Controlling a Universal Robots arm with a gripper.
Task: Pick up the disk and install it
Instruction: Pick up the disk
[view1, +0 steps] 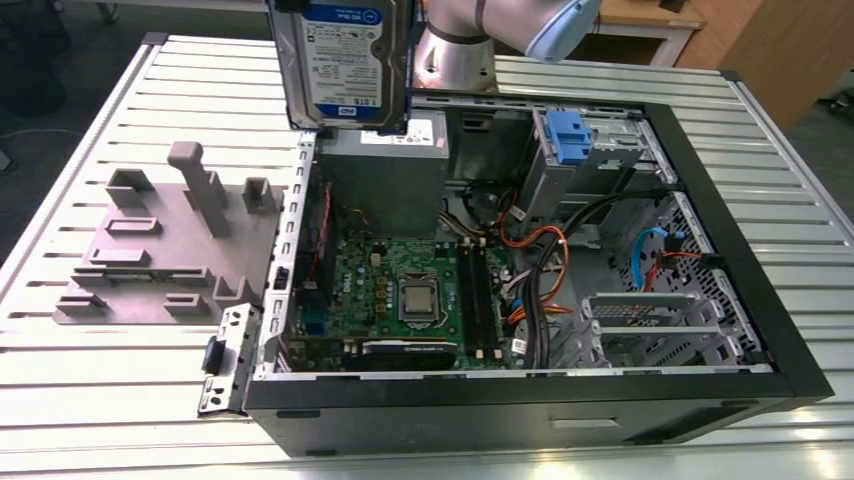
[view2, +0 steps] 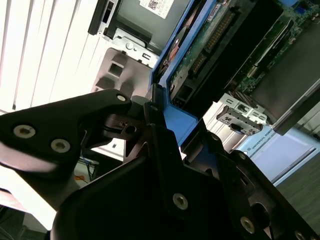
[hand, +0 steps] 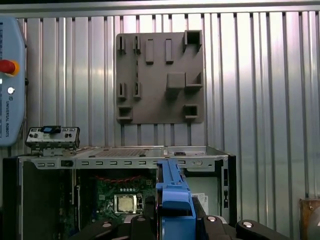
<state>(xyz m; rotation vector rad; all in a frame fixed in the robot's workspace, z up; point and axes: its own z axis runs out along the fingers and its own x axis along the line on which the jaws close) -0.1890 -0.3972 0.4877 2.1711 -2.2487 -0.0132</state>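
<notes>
the disk (view1: 340, 60) hangs upright at 12 o'clock in the exterior view, with its label side toward the camera. it is off the table and over the far wall of the open computer case (view1: 534, 410). its lower edge sits just above the grey power supply (view1: 387, 185); contact between them cannot be determined.

in both wrist views the blue side frame of the disk (view2: 200, 55) (hand: 175, 200) runs between the black fingers (view2: 100, 125) (hand: 225, 227). the gripper (view2: 162, 117) (hand: 175, 227) is closed on the disk, with its jaws pressed against the frame from both sides. the robot arm (view1: 461, 45) shows just beside the disk at 3 o'clock.

inside the case, the motherboard (view1: 400, 290) lies at 6 o'clock from the power supply. a blue plastic bracket (view1: 567, 135) sits in the drive bay at 1 o'clock of the case interior.

a grey fixture plate (view1: 147, 270) lies on the ribbed aluminium table (view1: 134, 400) at 9 o'clock of the case, just beside its wall.
</notes>
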